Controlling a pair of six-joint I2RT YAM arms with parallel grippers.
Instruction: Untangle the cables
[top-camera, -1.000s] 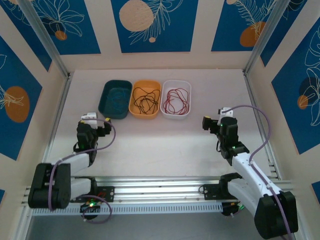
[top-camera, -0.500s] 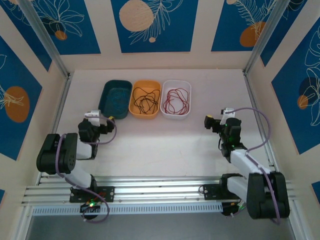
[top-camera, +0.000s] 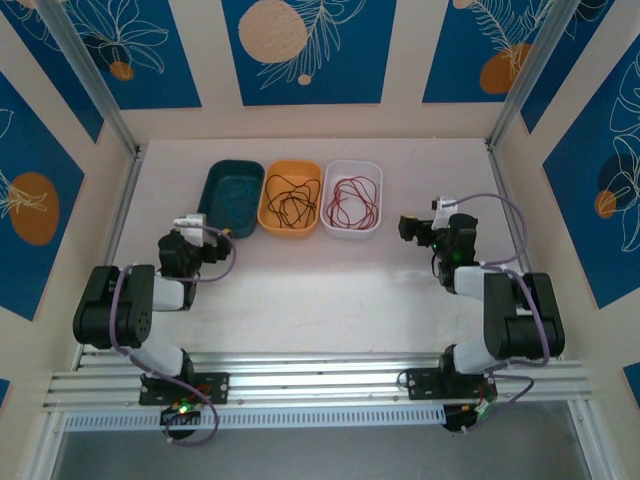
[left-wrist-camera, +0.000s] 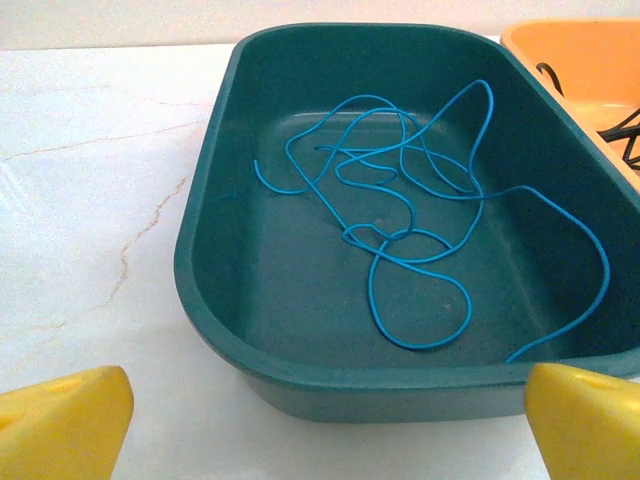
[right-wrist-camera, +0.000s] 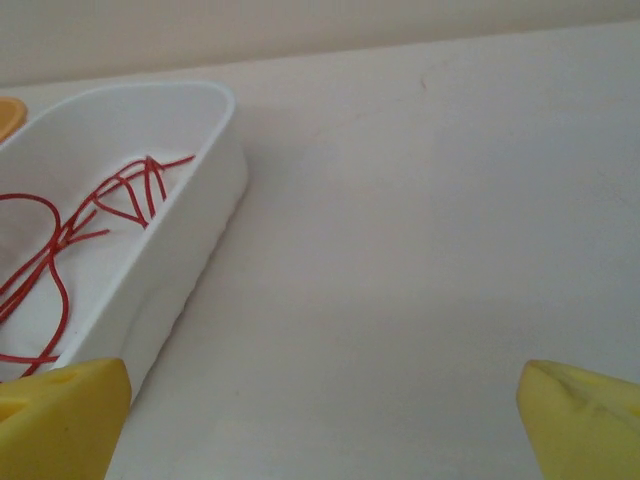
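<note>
In the teal bin (left-wrist-camera: 215, 270) the blue cable (left-wrist-camera: 400, 235) looked knotted; left claw (left-wrist-camera: 322, 425) and right claw (right-wrist-camera: 320, 420) gaped empty, so a blind pull risked cinching it.

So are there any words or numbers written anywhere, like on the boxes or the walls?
None to read.
The teal bin, orange bin and white bin are plain.
The blue wall panels have leaf and circle drawings, no letters.
</note>
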